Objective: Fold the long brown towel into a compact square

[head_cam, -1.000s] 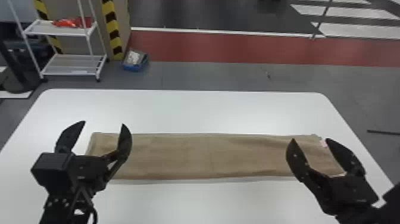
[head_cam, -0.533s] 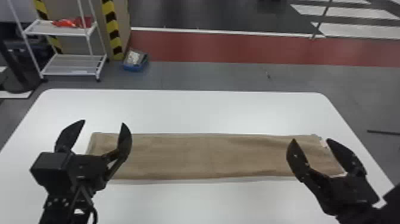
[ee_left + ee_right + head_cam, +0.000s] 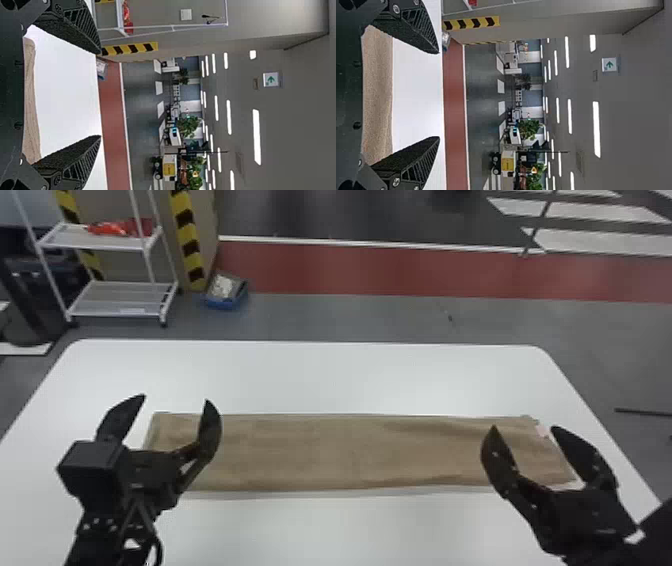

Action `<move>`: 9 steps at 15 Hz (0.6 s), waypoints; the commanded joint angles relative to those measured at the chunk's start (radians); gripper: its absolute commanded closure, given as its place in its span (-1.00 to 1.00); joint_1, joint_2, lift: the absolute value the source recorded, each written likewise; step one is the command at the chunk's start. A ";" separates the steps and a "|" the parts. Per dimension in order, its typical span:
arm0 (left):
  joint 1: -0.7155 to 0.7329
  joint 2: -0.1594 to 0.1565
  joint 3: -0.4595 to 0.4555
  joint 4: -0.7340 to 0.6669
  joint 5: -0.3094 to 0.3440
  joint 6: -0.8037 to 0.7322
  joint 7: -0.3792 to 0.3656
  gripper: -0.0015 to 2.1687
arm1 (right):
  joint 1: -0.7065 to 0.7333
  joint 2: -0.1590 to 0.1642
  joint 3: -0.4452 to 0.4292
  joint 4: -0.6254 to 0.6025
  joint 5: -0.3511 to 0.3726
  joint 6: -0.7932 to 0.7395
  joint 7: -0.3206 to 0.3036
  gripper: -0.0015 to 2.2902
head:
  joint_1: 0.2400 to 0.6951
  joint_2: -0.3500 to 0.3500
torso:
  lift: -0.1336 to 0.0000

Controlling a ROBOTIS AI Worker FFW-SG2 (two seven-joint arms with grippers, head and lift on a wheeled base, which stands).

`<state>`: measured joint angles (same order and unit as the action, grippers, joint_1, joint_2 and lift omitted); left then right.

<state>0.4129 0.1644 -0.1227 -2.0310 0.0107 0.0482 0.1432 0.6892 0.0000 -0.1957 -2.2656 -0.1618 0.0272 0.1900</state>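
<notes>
The towel (image 3: 350,452) lay lower, long axis left to right, one end nearer the left end effector (image 3: 176,398), the other nearer the right end effector (image 3: 524,427), both empty and wide.

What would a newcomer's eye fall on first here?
Probably the long brown towel, lying as a strip across the white table. Next, the two open black grippers: the left gripper by the towel's left end, the right gripper by its right end. Behind the table at the left, a white rack bears something red-orange.
</notes>
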 commanded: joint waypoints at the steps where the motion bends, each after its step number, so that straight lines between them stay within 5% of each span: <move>1: -0.046 0.001 0.014 0.054 0.017 0.052 -0.020 -0.87 | 0.003 0.001 0.001 0.000 0.002 0.003 0.000 -0.90 | 1.00 -0.29 | -0.77; 3: -0.094 0.001 0.066 0.123 0.095 0.071 -0.076 -0.83 | 0.003 0.001 0.001 -0.002 0.002 0.024 0.003 -0.90 | 1.00 -0.27 | -0.77; 9: -0.140 0.009 0.170 0.183 0.106 0.261 -0.180 -0.72 | -0.002 0.001 0.012 -0.002 0.002 0.052 0.008 -0.90 | 1.00 -0.05 | -0.77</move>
<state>0.2779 0.1704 0.0293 -1.8592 0.1159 0.2736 -0.0281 0.6886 0.0000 -0.1853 -2.2673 -0.1594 0.0753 0.1977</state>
